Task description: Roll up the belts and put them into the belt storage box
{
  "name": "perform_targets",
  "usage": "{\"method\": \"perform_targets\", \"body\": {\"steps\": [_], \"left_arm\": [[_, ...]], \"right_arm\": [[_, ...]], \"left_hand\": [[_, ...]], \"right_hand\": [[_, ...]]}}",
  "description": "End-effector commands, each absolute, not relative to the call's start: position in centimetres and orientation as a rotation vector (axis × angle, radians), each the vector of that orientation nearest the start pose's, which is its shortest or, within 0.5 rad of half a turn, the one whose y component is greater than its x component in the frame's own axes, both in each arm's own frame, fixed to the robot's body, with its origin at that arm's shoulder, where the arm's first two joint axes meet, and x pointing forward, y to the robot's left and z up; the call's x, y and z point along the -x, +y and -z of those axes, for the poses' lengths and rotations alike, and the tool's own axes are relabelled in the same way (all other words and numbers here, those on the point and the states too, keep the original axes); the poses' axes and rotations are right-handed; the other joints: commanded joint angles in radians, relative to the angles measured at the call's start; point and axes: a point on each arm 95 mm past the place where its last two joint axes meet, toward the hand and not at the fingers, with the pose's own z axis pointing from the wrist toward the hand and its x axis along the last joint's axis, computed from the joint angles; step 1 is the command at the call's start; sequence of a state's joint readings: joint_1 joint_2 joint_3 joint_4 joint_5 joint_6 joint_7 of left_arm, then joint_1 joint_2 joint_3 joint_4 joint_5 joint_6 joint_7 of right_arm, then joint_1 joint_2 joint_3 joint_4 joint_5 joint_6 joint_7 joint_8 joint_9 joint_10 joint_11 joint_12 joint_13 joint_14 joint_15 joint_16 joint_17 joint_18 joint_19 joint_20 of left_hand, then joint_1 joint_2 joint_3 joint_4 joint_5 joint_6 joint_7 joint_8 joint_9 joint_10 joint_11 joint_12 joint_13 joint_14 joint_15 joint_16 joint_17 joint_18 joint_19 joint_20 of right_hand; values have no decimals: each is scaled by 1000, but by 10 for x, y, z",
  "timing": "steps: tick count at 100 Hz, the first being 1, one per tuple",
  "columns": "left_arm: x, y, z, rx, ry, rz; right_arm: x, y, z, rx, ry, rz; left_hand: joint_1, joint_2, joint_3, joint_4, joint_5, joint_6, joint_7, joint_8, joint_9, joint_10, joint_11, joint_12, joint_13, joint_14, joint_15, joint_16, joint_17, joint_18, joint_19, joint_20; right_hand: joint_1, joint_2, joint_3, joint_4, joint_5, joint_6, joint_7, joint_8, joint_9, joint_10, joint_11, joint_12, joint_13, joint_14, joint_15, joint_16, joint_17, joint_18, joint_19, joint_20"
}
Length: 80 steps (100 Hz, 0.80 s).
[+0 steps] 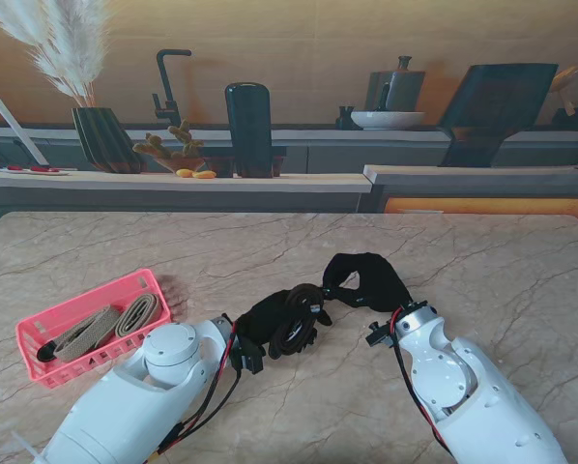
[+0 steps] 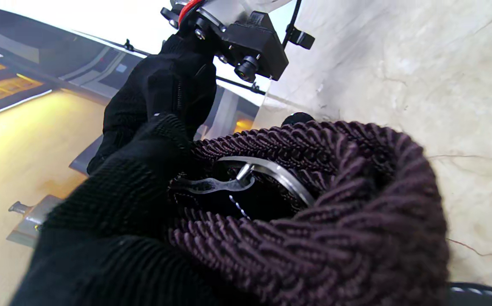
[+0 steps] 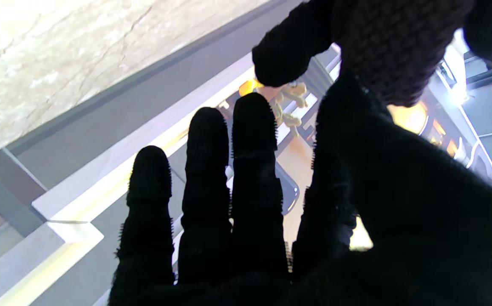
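A rolled dark purple braided belt (image 1: 297,324) is held just above the table in the middle, with my left hand (image 1: 260,324) shut around it. In the left wrist view the belt roll (image 2: 314,238) fills the frame, its metal buckle (image 2: 271,170) tucked inside, and my left hand (image 2: 114,204) wraps its side. My right hand (image 1: 371,280) reaches in from the right and touches the roll's far edge. In the right wrist view my right hand (image 3: 229,191) has its four fingers straight and holding nothing, while the belt (image 3: 390,42) lies against the thumb side.
The pink belt storage box (image 1: 86,301) stands on the table to my left, with tan belts (image 1: 105,324) lying inside. Beyond the marble table's far edge is a counter with a vase, plants and a dark bottle.
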<state>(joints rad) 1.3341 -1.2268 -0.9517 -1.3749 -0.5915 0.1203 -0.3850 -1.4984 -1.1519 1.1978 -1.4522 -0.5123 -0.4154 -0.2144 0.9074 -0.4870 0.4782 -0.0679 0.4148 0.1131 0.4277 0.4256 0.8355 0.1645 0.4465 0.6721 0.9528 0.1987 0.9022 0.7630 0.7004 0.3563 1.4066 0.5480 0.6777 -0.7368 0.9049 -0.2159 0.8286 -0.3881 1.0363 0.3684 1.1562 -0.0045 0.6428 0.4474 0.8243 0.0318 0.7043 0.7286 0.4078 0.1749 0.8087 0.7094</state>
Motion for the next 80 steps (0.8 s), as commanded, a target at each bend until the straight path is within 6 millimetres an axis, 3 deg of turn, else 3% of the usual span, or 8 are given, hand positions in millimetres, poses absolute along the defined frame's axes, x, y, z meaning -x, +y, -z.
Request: {"method": "perform_targets", "body": {"steps": [1,8,12,14,27,37,53,80], "left_arm": [[-410,-125,352,-1903,-641,-1353],[-410,-126,351,-1898,-644,-1351],[-411,-125,351,-1896,-645,-1352],[-411,-125,351,-1896,-645,-1352],[-411,-124,350,-1899,-641,-1352],[-411,-124,350,-1899,-665,-1350],[-410,-125,349,-1885,-714,-1343],[-408,-130,348,-1859,-749,-1333]], "right_arm": [[-406,16,317,1635,-1426,2654],[-403,15,316,1605,-1489,2605],[-402,13,316,1584,-1532,2572],[-401,13,316,1575,-1555,2552],[-397,8,313,1510,-1659,2475],[-395,8,313,1471,-1697,2458],[-397,14,314,1439,-1698,2443],[-405,29,321,1410,-1724,2350]], "left_hand": [[105,-10,-30,29,38,-4,48,15,73,-28,-38,86,67,-77,56,34,75,-86,132,-22],[119,-22,-47,29,48,-7,58,15,105,-28,-44,111,118,-119,105,58,137,-120,182,-13],[104,-29,-47,27,51,-9,59,13,105,-28,-29,113,136,-132,126,69,161,-137,202,-8],[84,-34,-34,22,52,-13,59,9,98,-27,-7,101,144,-137,136,76,171,-142,212,-7],[0,-66,28,0,59,-20,60,-4,89,-26,78,72,205,-178,228,110,251,-188,303,7],[-57,-88,88,-8,52,-20,49,-20,85,-25,114,41,238,-201,276,110,299,-216,349,-6],[-146,-121,178,-4,15,-17,12,-60,69,-24,152,-56,264,-208,307,107,336,-226,384,-24],[-185,-147,198,-10,-21,-16,-15,-86,62,-17,149,-67,272,-199,317,106,351,-220,397,-31]], "right_hand": [[37,29,-19,25,-51,-2,-11,18,-49,-3,-7,19,-32,-27,-14,-13,-18,0,31,-17],[9,19,-9,32,-163,45,-132,63,-172,18,-71,17,-72,-30,-69,-34,-32,-12,10,-14],[-47,36,34,111,-233,79,-294,164,-271,40,-109,-21,-100,-25,-115,-56,-42,-19,-11,-6],[-58,37,35,127,-285,80,-343,189,-321,48,-133,-29,-116,-22,-141,-69,-50,-21,-21,-5],[-94,10,17,134,-562,63,-464,166,-556,63,-225,-59,-172,-23,-235,-110,-81,-33,-59,-3],[-109,7,-31,131,-652,29,-468,157,-615,67,-237,-67,-182,-22,-263,-117,-87,-38,-81,7],[-118,15,-63,127,-667,7,-456,155,-638,73,-238,-69,-197,-19,-273,-116,-94,-38,-92,16],[-120,34,-48,127,-551,-2,-395,169,-622,80,-230,-69,-209,-13,-294,-126,-104,-33,-107,24]]}}
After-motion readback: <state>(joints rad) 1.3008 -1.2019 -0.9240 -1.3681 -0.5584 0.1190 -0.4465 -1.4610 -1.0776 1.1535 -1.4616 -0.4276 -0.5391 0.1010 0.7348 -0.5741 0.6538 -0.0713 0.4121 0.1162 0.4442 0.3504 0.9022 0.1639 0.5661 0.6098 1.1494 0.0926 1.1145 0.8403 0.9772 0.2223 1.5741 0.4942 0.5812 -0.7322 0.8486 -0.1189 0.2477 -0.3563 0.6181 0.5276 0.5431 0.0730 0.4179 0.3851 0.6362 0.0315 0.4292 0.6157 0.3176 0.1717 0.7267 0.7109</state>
